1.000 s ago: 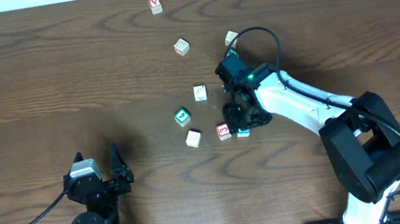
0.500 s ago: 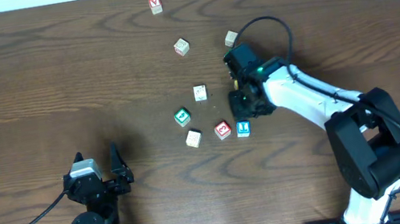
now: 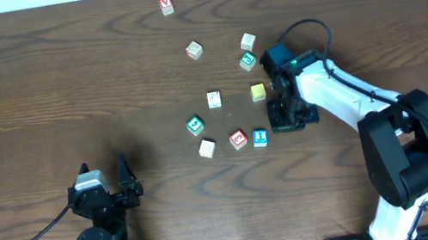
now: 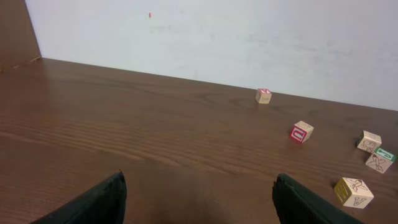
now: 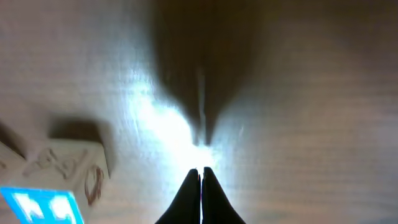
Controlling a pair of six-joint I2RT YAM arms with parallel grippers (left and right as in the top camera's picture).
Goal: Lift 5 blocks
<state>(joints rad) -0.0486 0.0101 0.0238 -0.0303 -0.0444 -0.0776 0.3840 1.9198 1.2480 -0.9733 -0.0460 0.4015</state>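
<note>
Several small blocks lie spread over the wooden table: a blue block (image 3: 260, 138), a red "3" block (image 3: 238, 139), a cream block (image 3: 207, 148), a green block (image 3: 195, 125) and a yellow block (image 3: 258, 92). My right gripper (image 3: 282, 119) points down at the table just right of the blue block, shut with nothing between its fingers. In the right wrist view the closed fingertips (image 5: 201, 171) hang over bare wood, with the blue block (image 5: 37, 205) at the lower left. My left gripper (image 3: 124, 183) rests open at the near left, far from the blocks.
Further blocks lie behind: a red "V" cube (image 3: 167, 5), two cream ones (image 3: 194, 50) (image 3: 248, 41), a white one (image 3: 214, 99) and a second green one (image 3: 248, 61). The left wrist view shows a white-topped block with a yellow side near its right edge and a white wall behind the table.
My right gripper has swung right, away from the blue and red blocks, and shut empty. The yellow and upper green blocks now show from under the arm. The left arm has not moved.
</note>
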